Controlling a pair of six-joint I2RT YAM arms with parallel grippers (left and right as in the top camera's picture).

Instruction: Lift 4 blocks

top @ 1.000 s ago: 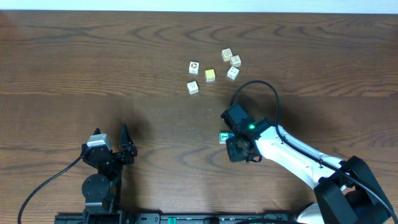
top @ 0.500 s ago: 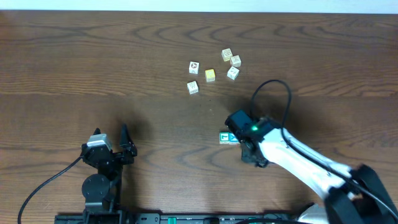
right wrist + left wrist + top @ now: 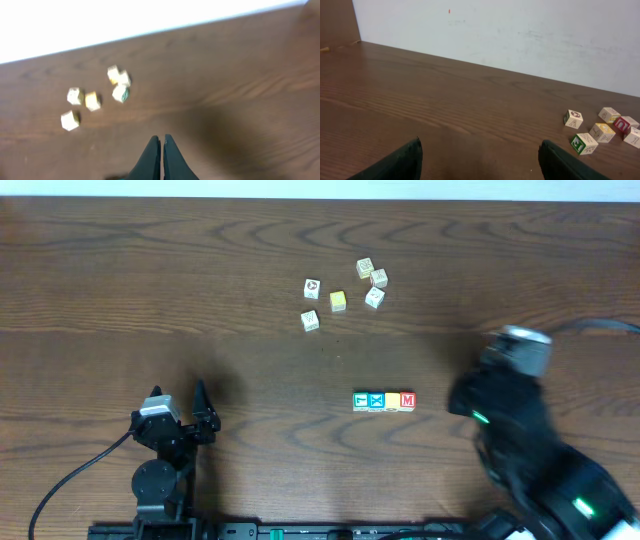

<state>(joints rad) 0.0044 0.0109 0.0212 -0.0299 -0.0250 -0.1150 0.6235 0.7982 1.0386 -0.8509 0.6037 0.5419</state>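
Near the middle of the tabletop (image 3: 250, 270), a little toward the robot's right, the four blocks (image 3: 384, 401) lie in one tight row, touching face to face: teal-green block (image 3: 361, 401), blue block (image 3: 377, 401), yellow-orange block (image 3: 392, 401), red block (image 3: 407, 400); none is off the wood yet. The row's long axis runs side to side, from one arm toward the other, and this is what the lift turns on; its red end faces the right arm (image 3: 520, 430), which is blurred in the overhead view and stands near, while the left arm is well apart on the other side.

The right pincer (image 3: 161, 150) has its fingers pressed together on nothing; its wrist view looks toward the far edge, taking in the pale cubes (image 3: 118, 85), and I cannot make out the row there. The left pincer (image 3: 481, 145) stands wide apart and empty, facing the same far cluster.

In my judgement the right arm is the one to go; it must part its fingers, turn back toward the row, and squeeze it end to end along that axis, since a grip across would catch a single block.
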